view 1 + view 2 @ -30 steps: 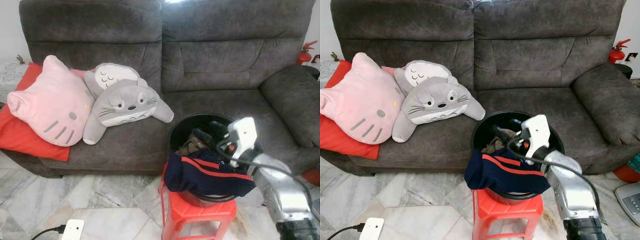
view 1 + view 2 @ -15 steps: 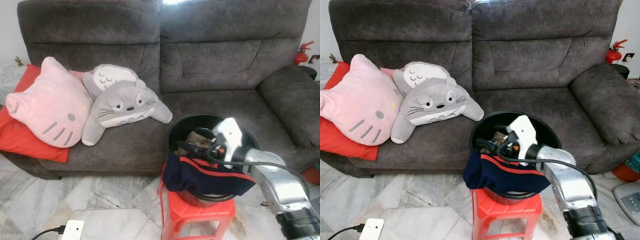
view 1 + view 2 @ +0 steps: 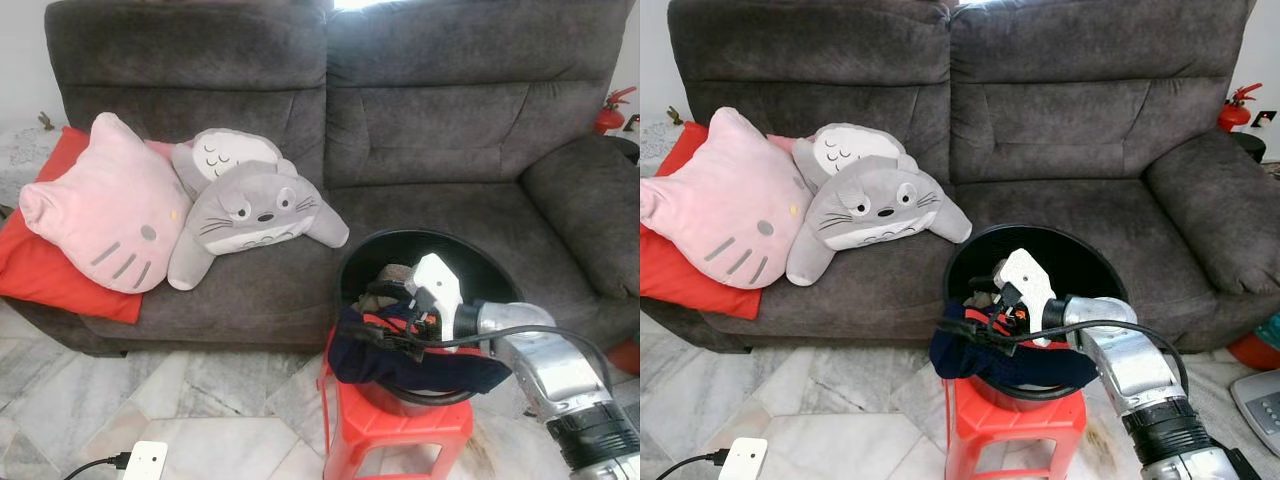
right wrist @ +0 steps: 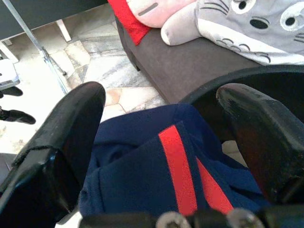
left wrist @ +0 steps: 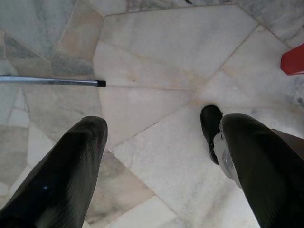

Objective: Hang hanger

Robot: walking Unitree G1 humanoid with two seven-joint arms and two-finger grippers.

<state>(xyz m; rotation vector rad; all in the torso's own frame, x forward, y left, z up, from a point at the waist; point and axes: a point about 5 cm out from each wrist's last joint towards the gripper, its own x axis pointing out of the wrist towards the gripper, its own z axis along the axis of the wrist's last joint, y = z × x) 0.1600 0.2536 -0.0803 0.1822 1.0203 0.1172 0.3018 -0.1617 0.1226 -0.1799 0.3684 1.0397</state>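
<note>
Navy garment point(image 4: 156, 175) between open right hand point(image 4: 161, 137) fingers.

Navy garment point(image 4: 156, 175) with red stripe, black bucket point(image 3: 1080, 255), red stool point(image 3: 1010, 430)

Silver right arm point(image 3: 1118, 362) with a black ribbed cuff, white wrist housing, looping black cable; glossy black fingers point(image 4: 66, 137).

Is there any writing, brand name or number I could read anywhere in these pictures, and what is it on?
None can be read.
The white device on the floor by the sofa has rows of buttons, too small to read.
The fire extinguisher carries a label, too blurred to read.
The navy garment shows red stripes, no lettering.
</note>
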